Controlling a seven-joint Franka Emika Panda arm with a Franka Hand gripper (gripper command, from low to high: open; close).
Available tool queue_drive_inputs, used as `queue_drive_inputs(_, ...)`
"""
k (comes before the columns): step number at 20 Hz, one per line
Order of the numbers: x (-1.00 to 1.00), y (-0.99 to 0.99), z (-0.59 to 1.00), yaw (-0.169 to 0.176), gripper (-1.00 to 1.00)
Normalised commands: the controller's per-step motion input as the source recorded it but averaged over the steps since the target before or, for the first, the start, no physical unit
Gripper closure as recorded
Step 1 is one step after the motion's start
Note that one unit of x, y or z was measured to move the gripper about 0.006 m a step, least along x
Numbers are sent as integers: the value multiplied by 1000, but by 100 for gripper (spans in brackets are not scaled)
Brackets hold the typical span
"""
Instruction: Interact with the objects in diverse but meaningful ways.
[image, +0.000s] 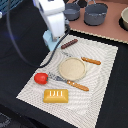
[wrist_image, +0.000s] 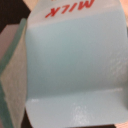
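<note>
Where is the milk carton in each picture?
Exterior view: only a pale blue bit of the milk carton peeks out below the white arm, just left of the mat's far-left corner.
Wrist view: the milk carton fills the picture, red MILK lettering showing.
Shared landmark: the carton's pale blue side.

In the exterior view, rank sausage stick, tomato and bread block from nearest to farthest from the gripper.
Gripper:
1. Sausage stick, just toward the view's right.
2. Tomato, below it at the mat's left edge.
3. Bread block, lowest, at the mat's near edge.
</note>
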Motion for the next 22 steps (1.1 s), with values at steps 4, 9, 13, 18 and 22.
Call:
queue_drive_inputs(4, 1000, 507, 56, 0, 100)
queue_drive_inputs(9, 1000, 513, 43, 0, 100)
queue_drive_inputs(13, 1000, 516, 34, 0, 100)
queue_drive_inputs(18, 966, 514, 5, 1, 100)
queue_drive_inputs(22, 236, 26, -216, 27, 100)
